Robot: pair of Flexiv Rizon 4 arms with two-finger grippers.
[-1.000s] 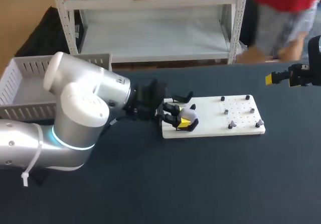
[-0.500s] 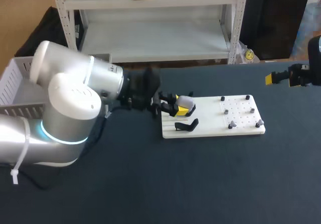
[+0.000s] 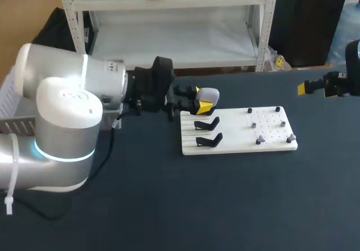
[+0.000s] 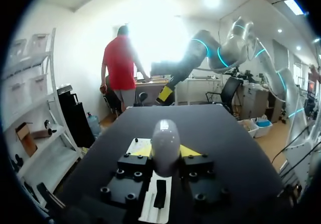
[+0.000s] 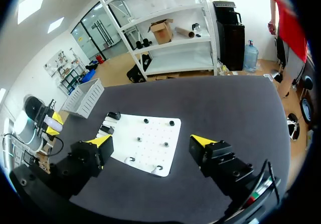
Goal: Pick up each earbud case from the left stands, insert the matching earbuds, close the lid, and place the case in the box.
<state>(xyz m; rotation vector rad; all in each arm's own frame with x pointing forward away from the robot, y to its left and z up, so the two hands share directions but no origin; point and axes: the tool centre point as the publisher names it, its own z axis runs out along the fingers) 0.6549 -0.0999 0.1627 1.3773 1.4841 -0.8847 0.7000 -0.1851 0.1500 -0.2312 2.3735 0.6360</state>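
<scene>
A grey earbud case [image 3: 208,95] is pinched betw. the yellow tips of the L gripper [image 3: 198,100], held by the far-left corner of the white board [image 3: 270,128], clear of its three black stands [image 3: 207,125]. The R gripper [image 5: 152,142] is seen spread wide at the table [image 3: 225,206]'s right edge.

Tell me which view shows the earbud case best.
Left wrist view: the earbud case sits close up, held between the yellow tips of the left gripper. Head view shows it small, side-on in that gripper. Right wrist view shows it small but recognisable at the left.
</scene>
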